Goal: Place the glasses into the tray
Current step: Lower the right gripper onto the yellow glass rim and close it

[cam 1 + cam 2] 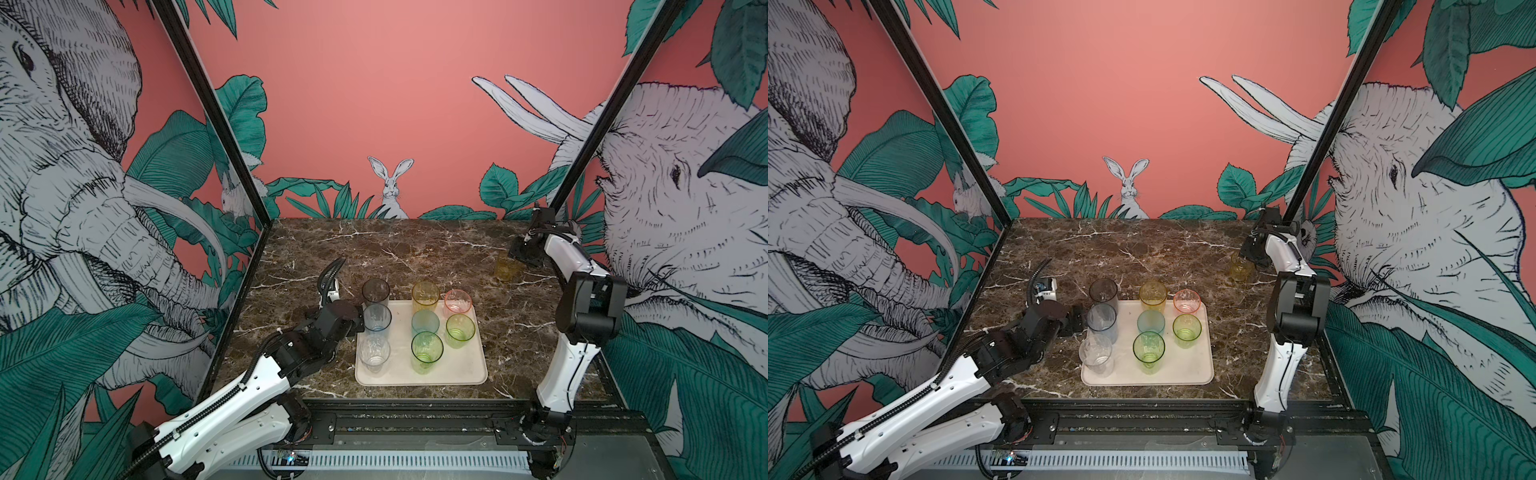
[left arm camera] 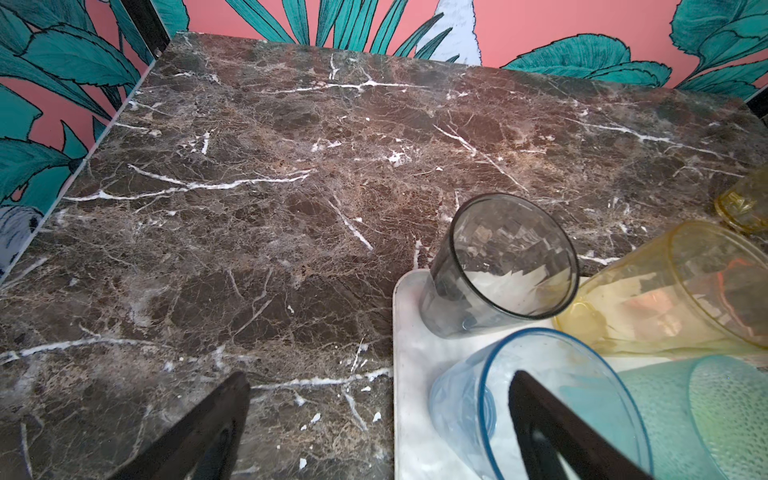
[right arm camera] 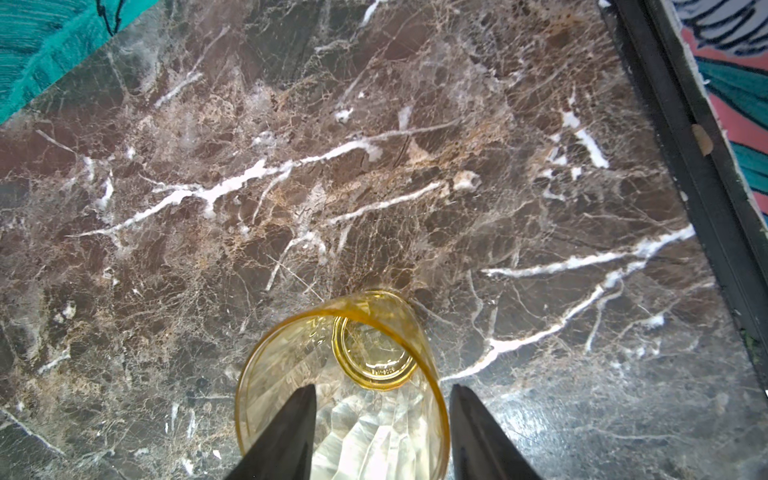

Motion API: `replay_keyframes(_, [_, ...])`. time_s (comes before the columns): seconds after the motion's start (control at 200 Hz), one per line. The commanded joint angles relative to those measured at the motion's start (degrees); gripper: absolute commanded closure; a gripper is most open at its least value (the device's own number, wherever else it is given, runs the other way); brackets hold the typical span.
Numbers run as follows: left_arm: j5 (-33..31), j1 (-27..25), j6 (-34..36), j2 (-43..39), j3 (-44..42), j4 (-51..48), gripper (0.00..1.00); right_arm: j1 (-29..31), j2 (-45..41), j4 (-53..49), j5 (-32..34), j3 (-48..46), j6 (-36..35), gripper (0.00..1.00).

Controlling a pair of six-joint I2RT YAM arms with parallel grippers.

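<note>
With the other tinted tumblers (image 1: pixel 427 348) on the flat cream rectangular tray (image 1: pixel 467 368), the right gripper (image 3: pixel 382 386), jaws apart, straddles the wall of the short amber see-through tumbler (image 3: pixel 286 353) far right on the dark marble tabletop (image 1: pixel 415 249), so next it must pinch and lift.

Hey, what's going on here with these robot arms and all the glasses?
Glasses are being gathered on a cream tray. Eight stand on it, and one amber glass is out on the marble table, far right. The right gripper straddles its rim, one finger inside and one outside, not yet clamped. The left gripper sits open by the blue glass at the tray's left edge.
</note>
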Motion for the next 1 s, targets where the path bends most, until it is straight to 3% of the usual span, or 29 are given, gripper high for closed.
replay_keyframes(0.0, [-1.1,0.4,0.1,-0.2,1.5,-1.3,0.02,-0.3,1.5,0.1,1.3,0.1,0.7,0.47])
replay_keyframes(0.395, [-1.1,0.4,0.0,-0.1,1.2,-1.4,0.02,-0.7,2.7,-0.2,1.1,0.4,1.1,0.5])
replay_keyframes(0.555, [-1.1,0.4,-0.4,-0.1,0.9,-1.4,0.02,-0.7,2.1,1.1,0.2,-1.5,1.8,0.59])
replay_keyframes(0.84, [-0.8,0.4,-0.6,-0.2,0.4,-1.1,0.02,-0.8,1.6,1.5,-0.1,-2.6,2.3,0.66])
replay_keyframes(0.995, [-0.8,0.4,-0.7,-0.7,0.0,-1.2,0.02,-0.8,1.2,2.5,-1.2,-3.5,2.6,0.77])
